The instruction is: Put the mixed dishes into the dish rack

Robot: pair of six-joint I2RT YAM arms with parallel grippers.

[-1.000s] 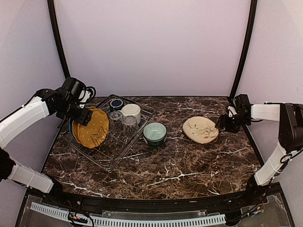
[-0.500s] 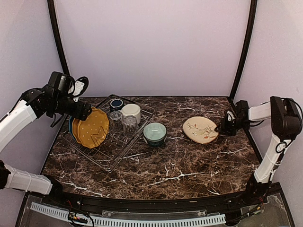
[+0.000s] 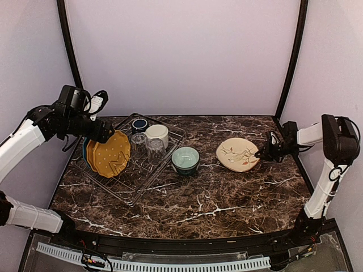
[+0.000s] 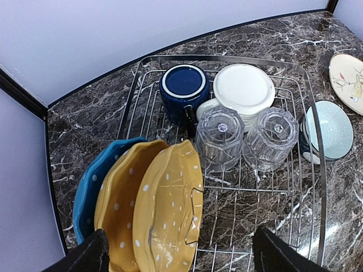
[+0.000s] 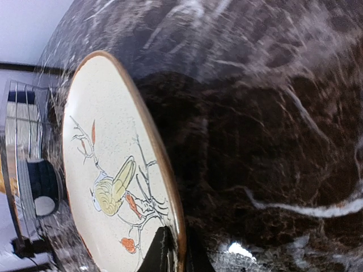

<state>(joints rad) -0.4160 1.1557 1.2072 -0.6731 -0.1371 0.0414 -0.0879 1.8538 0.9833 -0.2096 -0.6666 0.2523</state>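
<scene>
Cream leaf-patterned plate (image 3: pixel 237 154) is right of centre on the marble table (image 3: pixel 227 198), with the right gripper (image 3: pixel 262 153) pinched tight on its right rim. Over on the left, the left gripper (image 3: pixel 105 135) hangs wide open, holding nothing, above the mustard-yellow plates (image 3: pixel 110 154) in the dish rack (image 3: pixel 142 178).

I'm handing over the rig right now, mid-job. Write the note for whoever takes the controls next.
Left claw: open, empty, hovering over the plates at the left end of the dish rack.
Right claw: shut on the right rim of the cream leaf-patterned plate, out to the right of the rack.
Done, in the rack: blue dotted plate and two mustard-yellow plates on edge, dark blue mug, cream mug, two clear ribbed glasses.
Left: the leaf plate, then the pale-teal bowl, on the table just outside the rack's right side.
</scene>
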